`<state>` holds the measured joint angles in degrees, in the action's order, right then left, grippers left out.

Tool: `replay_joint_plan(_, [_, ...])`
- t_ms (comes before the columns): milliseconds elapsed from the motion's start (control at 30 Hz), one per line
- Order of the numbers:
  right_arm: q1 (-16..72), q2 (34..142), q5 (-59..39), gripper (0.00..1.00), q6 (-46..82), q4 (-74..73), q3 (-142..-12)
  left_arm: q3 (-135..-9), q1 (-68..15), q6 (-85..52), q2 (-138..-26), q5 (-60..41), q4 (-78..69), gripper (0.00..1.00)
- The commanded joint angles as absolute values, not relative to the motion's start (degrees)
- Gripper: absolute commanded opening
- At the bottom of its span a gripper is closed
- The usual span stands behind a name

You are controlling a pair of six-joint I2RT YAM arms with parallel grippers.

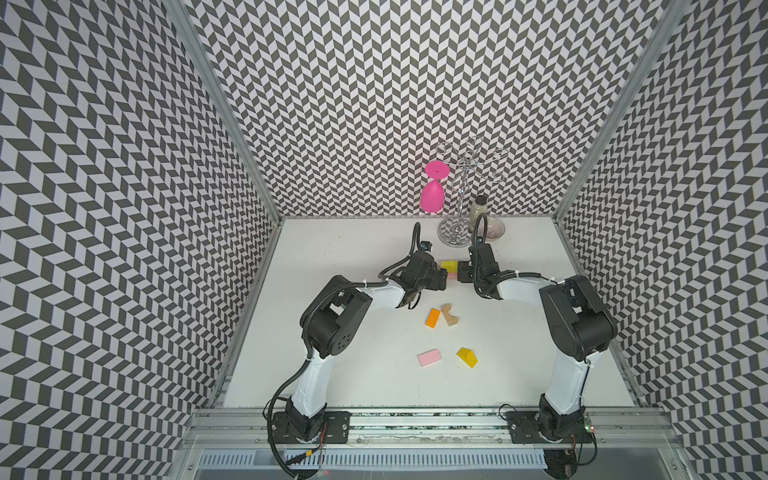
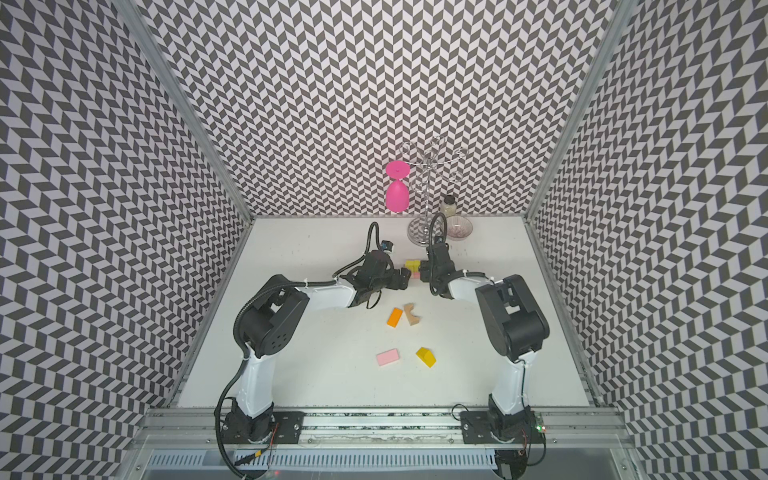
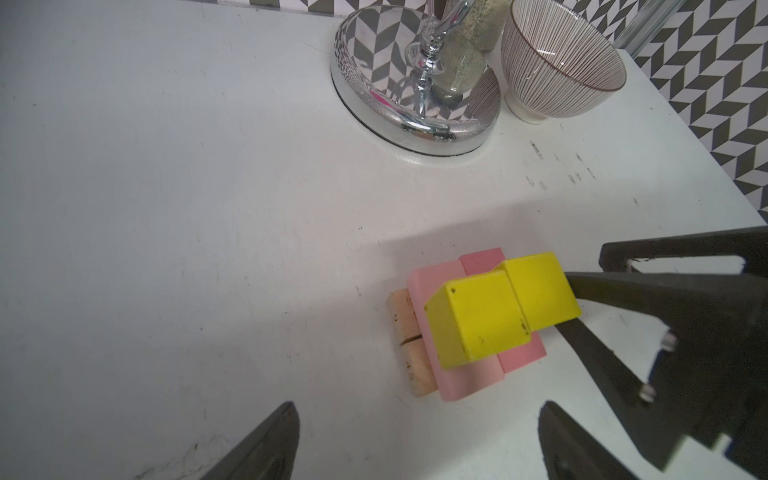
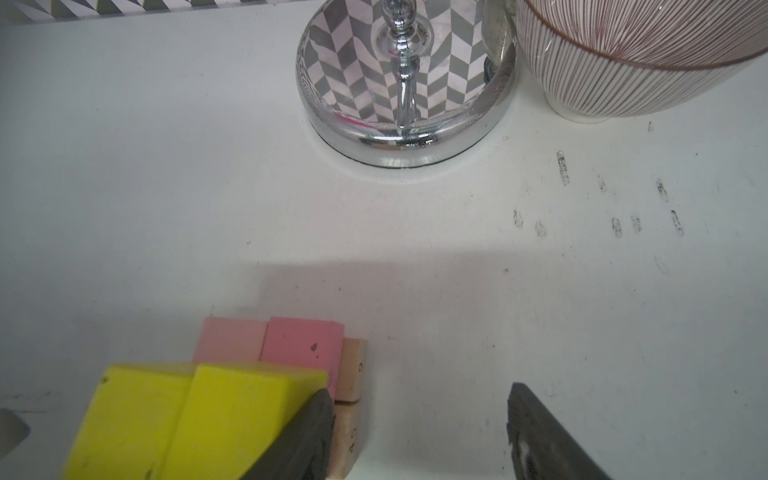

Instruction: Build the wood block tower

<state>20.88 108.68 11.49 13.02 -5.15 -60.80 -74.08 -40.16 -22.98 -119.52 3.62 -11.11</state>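
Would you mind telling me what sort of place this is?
Probably a robot test booth rather than a home: patterned panels wall in a white table, the left arm and right arm are mounted on a metal rail along its front, and toy blocks lie between them.

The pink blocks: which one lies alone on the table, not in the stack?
The pink bar near the front edge, left of the yellow roof-shaped piece in both top views. The two other pink bars lie side by side under the yellow cubes.
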Motion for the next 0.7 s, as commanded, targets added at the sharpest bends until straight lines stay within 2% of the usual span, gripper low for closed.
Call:
replay_joint_plan(0, [21.2, 109.2, 11.7, 0.66, 12.6, -6.7, -61.8, -76.5, -40.6, -22.9, -121.0, 3.4, -9.8, 0.9])
replay_joint_plan(667, [20.8, 108.0, 12.3, 0.66, 13.4, -7.7, -60.4, -79.9, -40.6, -22.9, -124.2, 5.6, -7.9, 0.9])
